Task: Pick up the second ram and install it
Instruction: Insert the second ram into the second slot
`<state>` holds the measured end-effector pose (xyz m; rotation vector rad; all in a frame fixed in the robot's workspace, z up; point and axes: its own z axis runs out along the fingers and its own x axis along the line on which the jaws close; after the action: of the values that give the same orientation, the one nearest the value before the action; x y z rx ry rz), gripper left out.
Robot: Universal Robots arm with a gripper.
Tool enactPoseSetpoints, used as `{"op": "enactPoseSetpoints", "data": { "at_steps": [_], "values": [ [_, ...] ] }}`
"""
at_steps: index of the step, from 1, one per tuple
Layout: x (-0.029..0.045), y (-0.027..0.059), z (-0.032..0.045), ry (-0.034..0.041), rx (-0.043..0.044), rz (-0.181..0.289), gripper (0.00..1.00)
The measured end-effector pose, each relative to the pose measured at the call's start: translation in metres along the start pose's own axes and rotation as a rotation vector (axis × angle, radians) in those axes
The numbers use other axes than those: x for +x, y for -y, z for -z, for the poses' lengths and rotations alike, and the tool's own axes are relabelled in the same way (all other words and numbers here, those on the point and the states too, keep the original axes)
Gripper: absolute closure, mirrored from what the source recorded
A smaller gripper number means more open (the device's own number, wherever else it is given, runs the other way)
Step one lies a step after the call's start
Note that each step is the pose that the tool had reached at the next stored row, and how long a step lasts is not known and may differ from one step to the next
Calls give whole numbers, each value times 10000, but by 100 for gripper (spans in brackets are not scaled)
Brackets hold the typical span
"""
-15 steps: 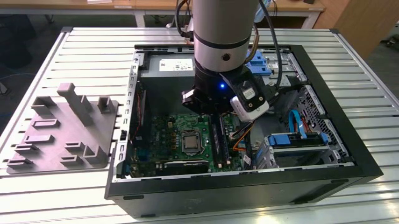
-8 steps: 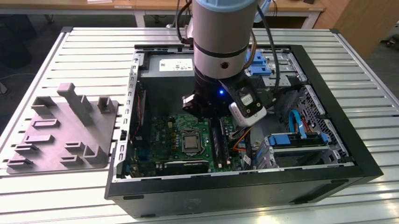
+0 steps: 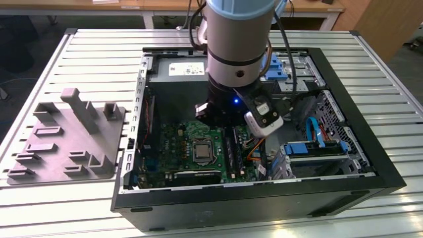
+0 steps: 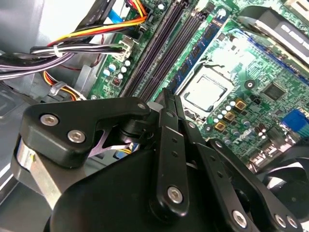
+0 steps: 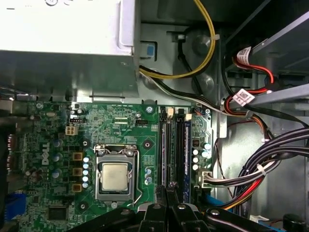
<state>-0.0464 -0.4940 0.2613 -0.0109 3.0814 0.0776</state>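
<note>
The second ram [image 4: 199,54] is a bluish-green stick with dark chips, standing along the slot nearest the CPU socket [image 4: 205,92] on the green motherboard [image 5: 116,125]. In the first wrist view it runs edge-on as a thin strip [image 5: 164,145] up from my fingertips. My gripper [image 4: 166,96] [image 5: 166,186] is shut, its tips meeting on the stick's top edge about mid-length. The black slot rails [image 5: 179,145] beside it lie parallel. In the exterior view my arm [image 3: 235,74] reaches down into the open case, with the stick [image 3: 230,148] just below the wrist.
Cable bundles [image 5: 270,159] [image 4: 72,50] crowd the side of the slots away from the socket. The metal power supply box [image 5: 63,43] sits beyond the board. A blue drive bay [image 3: 317,146] fills the case on the exterior view's right. A grey holder fixture [image 3: 66,134] lies outside the case.
</note>
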Motion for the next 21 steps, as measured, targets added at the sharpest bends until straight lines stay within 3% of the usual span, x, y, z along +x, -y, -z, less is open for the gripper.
{"op": "enactPoseSetpoints", "data": {
  "at_steps": [7, 21],
  "values": [
    [-33, 9, -91, 1, -2, -5, 88],
    [-76, 12, -148, 1, 2, -5, 88]
  ]
}}
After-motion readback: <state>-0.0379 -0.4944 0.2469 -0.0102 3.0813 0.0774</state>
